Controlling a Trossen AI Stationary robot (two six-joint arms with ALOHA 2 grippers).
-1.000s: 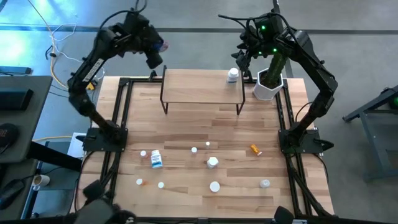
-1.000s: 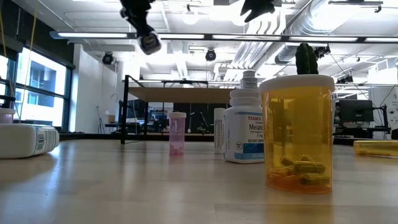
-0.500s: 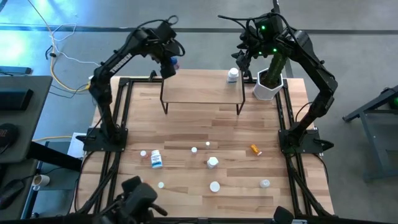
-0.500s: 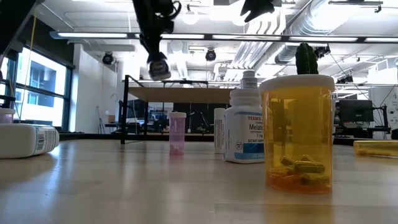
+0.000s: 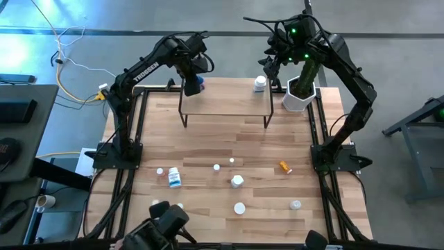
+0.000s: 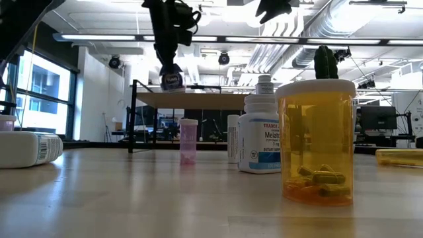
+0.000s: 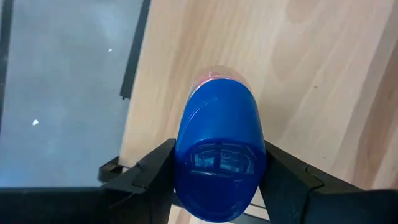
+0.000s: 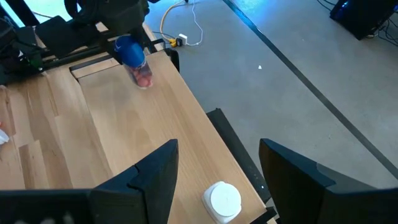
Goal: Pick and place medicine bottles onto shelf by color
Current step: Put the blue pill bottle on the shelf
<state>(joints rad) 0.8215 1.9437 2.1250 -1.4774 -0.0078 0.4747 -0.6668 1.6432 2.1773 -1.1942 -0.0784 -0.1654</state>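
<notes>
One shelf (image 5: 225, 96) is standing at the worktop's (image 5: 222, 146) far edge, mostly bare. The left claw (image 5: 192, 82) is gripping a blue-lidded bottle (image 5: 196, 85) over its left end; the right claw (image 5: 272, 69) is hanging open above a white bottle (image 5: 259, 84) beside the plant pot (image 5: 298, 97).

A blue-lidded pinkish bottle (image 7: 221, 155) hangs over the shelf's (image 5: 225, 97) left end, other bottles scattered below.

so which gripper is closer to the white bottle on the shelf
Right. The right gripper hovers open just beside the white bottle at the shelf's right end; the left gripper holds a blue-lidded bottle at the opposite end.
</notes>
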